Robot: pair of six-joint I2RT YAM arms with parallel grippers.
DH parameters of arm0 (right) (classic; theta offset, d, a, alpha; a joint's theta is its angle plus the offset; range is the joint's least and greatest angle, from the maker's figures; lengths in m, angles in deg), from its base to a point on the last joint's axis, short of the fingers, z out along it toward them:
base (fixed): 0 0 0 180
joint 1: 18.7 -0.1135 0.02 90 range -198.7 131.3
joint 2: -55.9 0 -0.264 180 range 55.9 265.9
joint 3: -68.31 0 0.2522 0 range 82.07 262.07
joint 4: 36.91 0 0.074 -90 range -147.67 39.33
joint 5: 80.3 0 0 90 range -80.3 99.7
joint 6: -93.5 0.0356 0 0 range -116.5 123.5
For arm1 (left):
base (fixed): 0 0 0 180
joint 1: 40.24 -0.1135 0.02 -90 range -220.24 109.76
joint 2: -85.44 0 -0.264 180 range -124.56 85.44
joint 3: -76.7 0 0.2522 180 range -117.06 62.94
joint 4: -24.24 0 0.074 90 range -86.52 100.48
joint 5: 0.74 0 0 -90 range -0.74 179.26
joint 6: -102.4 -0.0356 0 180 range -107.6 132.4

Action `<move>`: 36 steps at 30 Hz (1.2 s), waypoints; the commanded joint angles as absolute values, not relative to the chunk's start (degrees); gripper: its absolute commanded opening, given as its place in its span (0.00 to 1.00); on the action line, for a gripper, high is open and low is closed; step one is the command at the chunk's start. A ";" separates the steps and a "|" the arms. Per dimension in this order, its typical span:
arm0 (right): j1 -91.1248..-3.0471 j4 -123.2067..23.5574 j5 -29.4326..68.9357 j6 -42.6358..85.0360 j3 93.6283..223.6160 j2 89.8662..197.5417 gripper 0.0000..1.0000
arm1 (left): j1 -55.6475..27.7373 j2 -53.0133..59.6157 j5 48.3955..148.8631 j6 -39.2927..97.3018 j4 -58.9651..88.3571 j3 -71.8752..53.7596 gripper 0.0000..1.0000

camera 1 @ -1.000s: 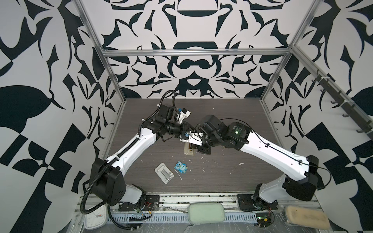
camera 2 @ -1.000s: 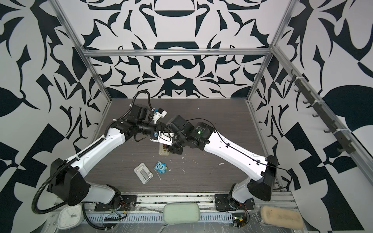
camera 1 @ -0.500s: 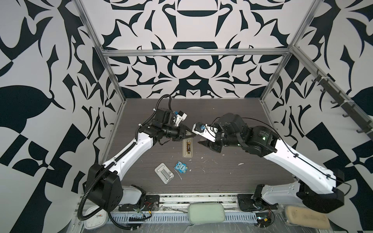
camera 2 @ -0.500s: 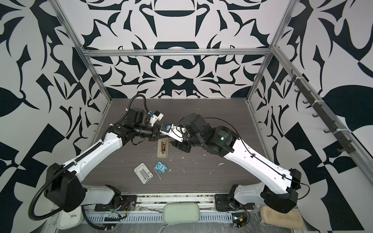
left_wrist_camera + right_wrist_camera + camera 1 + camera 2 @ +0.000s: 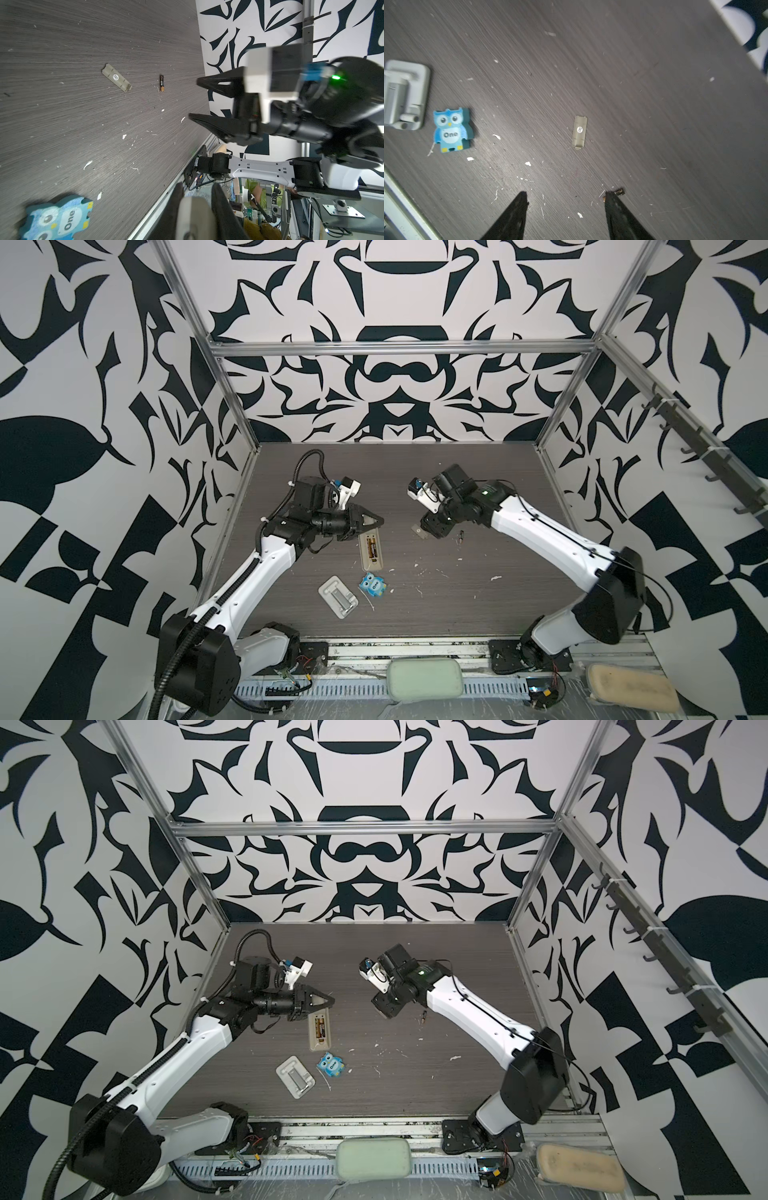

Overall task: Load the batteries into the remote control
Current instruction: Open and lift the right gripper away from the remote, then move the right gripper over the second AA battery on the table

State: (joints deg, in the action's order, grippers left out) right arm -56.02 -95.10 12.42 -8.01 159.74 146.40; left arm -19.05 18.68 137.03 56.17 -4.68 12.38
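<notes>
Remote control [image 5: 371, 565] is held back-up above my dark wood-grain bench [image 5: 457, 605], seated battery [image 5: 372, 548] in its open bay. Loose battery [image 5: 162, 83] rests near the right gripper [image 5: 564, 195], whose jaws are parted and empty. Left gripper [image 5: 376, 521] grips the remote by its end. Patterned walls [image 5: 382, 364] surround.

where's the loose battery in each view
top view: battery right of the remote, well clear of it
top view: battery likewise right of the remote
left wrist: battery beside the grey cover
right wrist: battery half hidden behind a fingertip
shared landmark: the blue owl, in all four
</notes>
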 commanded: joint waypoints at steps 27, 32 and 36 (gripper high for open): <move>-39.93 -92.08 10.75 13.80 148.74 153.63 0.64 | -19.33 19.59 136.68 59.68 1.77 16.00 0.00; -38.65 -90.64 11.96 13.98 151.28 158.43 0.62 | -19.33 20.00 136.54 60.29 2.69 16.79 0.00; -37.98 -90.65 12.38 13.11 153.94 162.18 0.59 | -19.34 20.83 136.19 60.71 2.83 17.30 0.00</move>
